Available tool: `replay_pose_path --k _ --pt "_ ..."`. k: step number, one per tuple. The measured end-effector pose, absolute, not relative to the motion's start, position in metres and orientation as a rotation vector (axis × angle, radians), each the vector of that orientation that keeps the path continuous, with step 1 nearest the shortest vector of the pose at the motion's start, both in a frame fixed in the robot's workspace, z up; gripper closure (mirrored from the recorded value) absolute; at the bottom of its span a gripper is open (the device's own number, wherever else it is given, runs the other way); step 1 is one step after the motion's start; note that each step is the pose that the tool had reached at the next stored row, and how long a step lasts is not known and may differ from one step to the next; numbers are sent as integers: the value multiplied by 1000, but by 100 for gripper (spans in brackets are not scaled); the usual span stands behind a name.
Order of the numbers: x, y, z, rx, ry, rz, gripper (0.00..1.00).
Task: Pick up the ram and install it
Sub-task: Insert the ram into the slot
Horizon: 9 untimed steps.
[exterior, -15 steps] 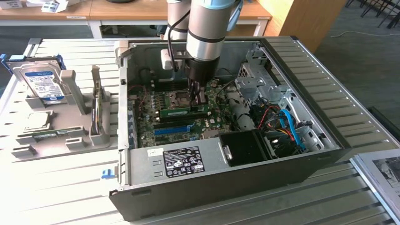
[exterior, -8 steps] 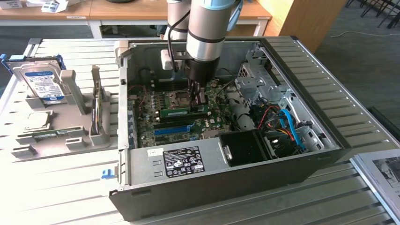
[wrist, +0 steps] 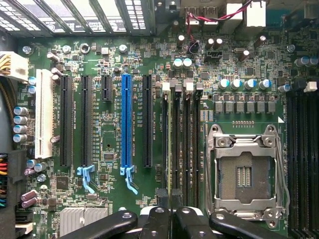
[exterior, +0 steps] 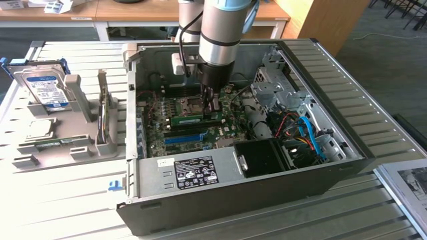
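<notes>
Gripper (exterior: 213,108) hangs inside the open computer case (exterior: 233,205), its fingers drawn close together and pinching the top edge of the ram (exterior: 193,119). The ram stands on edge across the motherboard (wrist: 112,134), beside the empty processor socket (wrist: 246,174) and near a blue slot (wrist: 126,124). The case lies on the slatted tabletop (exterior: 67,195).

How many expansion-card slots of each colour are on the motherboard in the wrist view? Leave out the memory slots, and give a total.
White expansion slot: 1
Blue expansion slot: 1
Black expansion slots: 4
Total: 6
</notes>
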<state>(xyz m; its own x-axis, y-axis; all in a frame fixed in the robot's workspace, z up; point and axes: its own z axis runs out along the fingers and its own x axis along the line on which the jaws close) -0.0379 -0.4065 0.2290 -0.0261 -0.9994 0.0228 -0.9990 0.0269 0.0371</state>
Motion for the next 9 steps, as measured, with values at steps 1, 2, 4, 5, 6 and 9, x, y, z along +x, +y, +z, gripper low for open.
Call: replay_pose_path --k 1,2,4,5,6,9 --pt "-38 -407 229 2162 -2220 -16 88" --pt "-38 -407 229 2162 -2220 -16 88" --pt "-38 -407 229 2162 -2220 -16 88" --pt "-38 -407 229 2162 -2220 -16 88" --pt "-38 -407 229 2162 -2220 -16 88" --pt "-38 -407 229 2162 -2220 -16 88"
